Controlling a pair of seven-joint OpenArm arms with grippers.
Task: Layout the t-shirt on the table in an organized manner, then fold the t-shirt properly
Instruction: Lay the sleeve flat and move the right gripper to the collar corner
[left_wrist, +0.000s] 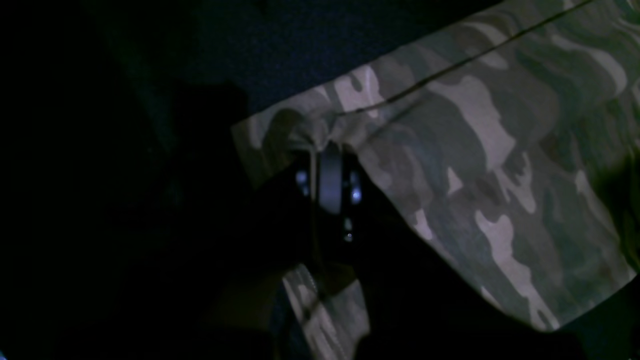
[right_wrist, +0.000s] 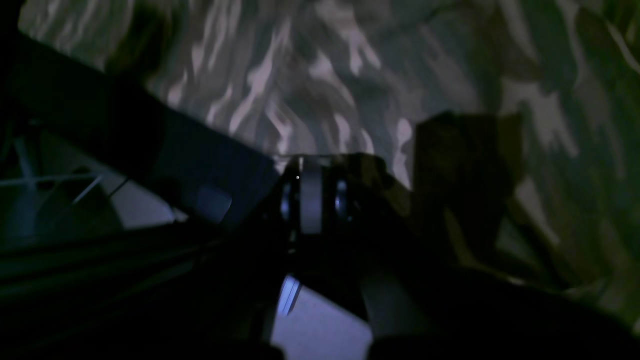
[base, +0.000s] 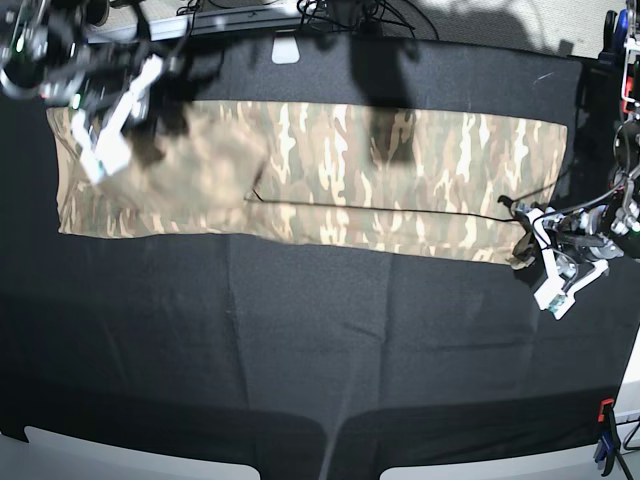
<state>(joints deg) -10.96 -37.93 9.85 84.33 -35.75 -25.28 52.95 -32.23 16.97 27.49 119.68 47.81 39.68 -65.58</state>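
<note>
Item: right gripper (base: 85, 135), far left of the base view, raised over the shirt's left end. Its wrist view shows the jaws closed, camouflage cloth directly ahead of the tips; a pinch on fabric is likely, but the dark, blurred frame does not settle it.

Item: the t-shirt (base: 330, 160), folded into one long horizontal band across the far half of the table. Tan, beige, brown and olive streaks. A dark line, seam or fold edge, runs along the lower part of the band. The left portion is rumpled and lifted slightly; the middle and right lie flat.

Handling, as judged: light, soft and limp, with no stiffness of its own; it will sag between two holds and drag on the cloth beneath. Best taken at corners or along a hem, both ends together, so the band stays straight.

Item: left gripper (base: 527, 232), right of the base view, at the band's lower right corner. The wrist view shows the jaws closed on a bunched corner of the shirt (left_wrist: 450, 150).

Surface: the table (base: 300, 340), covered in matte black cloth with faint creases; the near half is bare. An orange-and-blue clamp (base: 605, 440) sits at the lower right edge.

Room: cables and a pale wall behind the far edge; lighting dim in both wrist views.
</note>
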